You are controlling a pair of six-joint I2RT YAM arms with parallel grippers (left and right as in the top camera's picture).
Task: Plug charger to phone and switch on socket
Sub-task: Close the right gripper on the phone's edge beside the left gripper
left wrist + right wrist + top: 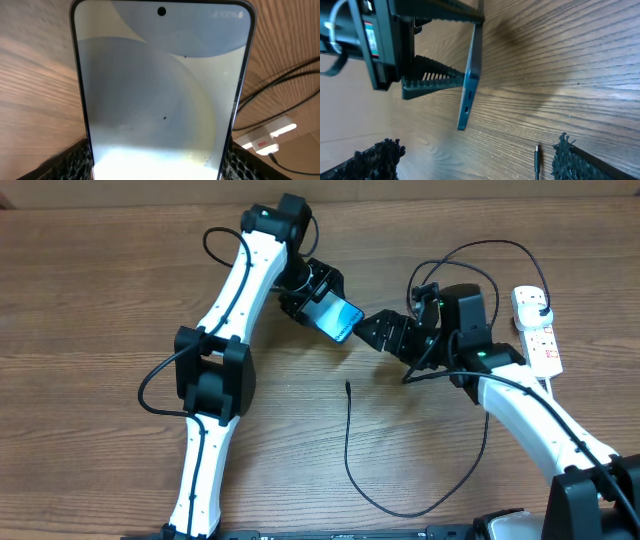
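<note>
My left gripper (318, 298) is shut on the phone (336, 317) and holds it tilted above the table, lit blue screen up. The phone fills the left wrist view (160, 90), clamped between both fingers at its lower end. My right gripper (372, 332) is open and empty just right of the phone's free end. In the right wrist view the phone (470, 85) shows edge-on, its port facing my open right gripper (470, 162). The charger's connector tip (347, 386) lies loose on the table and shows by my right finger (537, 159). The white socket strip (541, 330) lies at far right.
The charger's black cable (400, 510) loops across the near table and back up toward the right arm. More black cable (470, 255) arcs behind the right arm toward a white plug (536, 299) in the socket strip. The strip also shows in the left wrist view (265, 137).
</note>
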